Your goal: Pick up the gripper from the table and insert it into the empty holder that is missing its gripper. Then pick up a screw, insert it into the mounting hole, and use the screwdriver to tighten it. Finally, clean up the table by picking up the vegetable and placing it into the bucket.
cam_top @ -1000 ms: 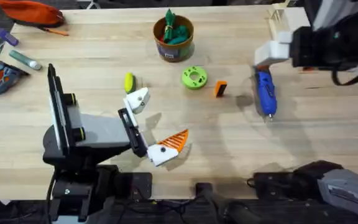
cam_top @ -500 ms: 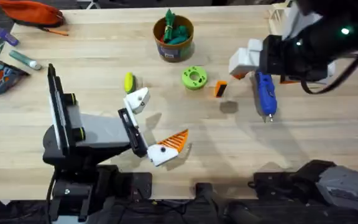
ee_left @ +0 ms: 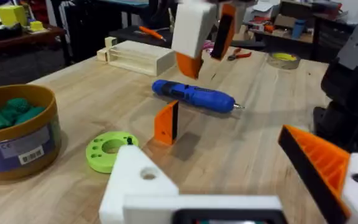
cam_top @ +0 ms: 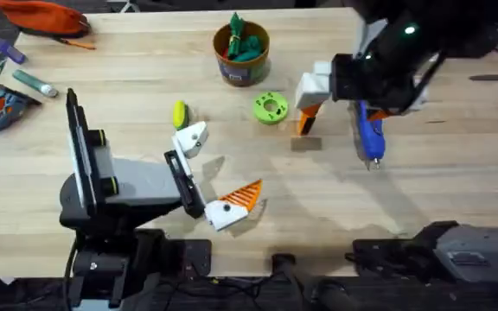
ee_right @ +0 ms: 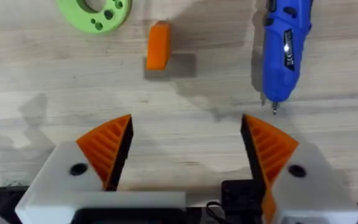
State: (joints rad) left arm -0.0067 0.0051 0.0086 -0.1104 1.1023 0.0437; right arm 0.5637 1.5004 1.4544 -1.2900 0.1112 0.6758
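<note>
So from overhead we've got the bucket (cam_top: 241,53) at the back middle of the table (cam_top: 145,104), with leafy toys (cam_top: 245,41) sitting in it. In front of it and a bit right lies the disc (cam_top: 271,108), and just right of that the gripper (cam_top: 306,123) stands on the wood. The right gripper (cam_top: 312,97) hangs right above it. Further right lies the screwdriver (cam_top: 368,130), bit pointing toward the front edge. Left of the disc is the vegetable (cam_top: 179,113), and the holder (cam_top: 190,139) sits just in front of it. The left gripper (cam_top: 213,177) is at front left.
</note>
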